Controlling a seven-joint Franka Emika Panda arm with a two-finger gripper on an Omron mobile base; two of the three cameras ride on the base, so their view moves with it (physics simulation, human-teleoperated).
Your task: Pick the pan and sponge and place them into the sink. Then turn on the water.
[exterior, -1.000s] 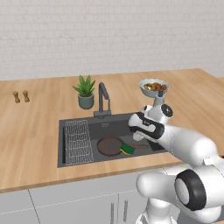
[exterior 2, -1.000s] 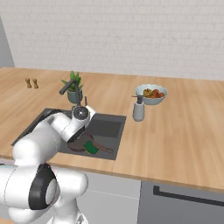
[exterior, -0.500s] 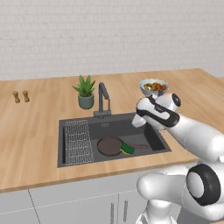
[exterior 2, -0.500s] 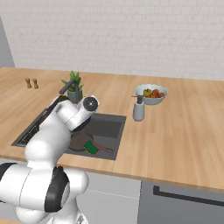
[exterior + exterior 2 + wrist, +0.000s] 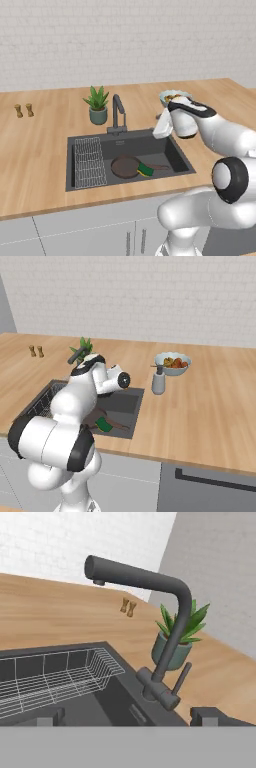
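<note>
facing tap [image 5: 150,612], end effector [image 5: 127,716] spread wide, empty; pan [image 5: 125,166], sponge [image 5: 146,170] in sink [image 5: 165,145].

Dark round frying pan [image 5: 126,166] lay flat in dark grey recessed sink [image 5: 165,146]; yellow-green sponge [image 5: 145,170] touched its rim.

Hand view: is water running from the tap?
No, the tap spout is dry, with no stream falling from it toward the sink.
</note>
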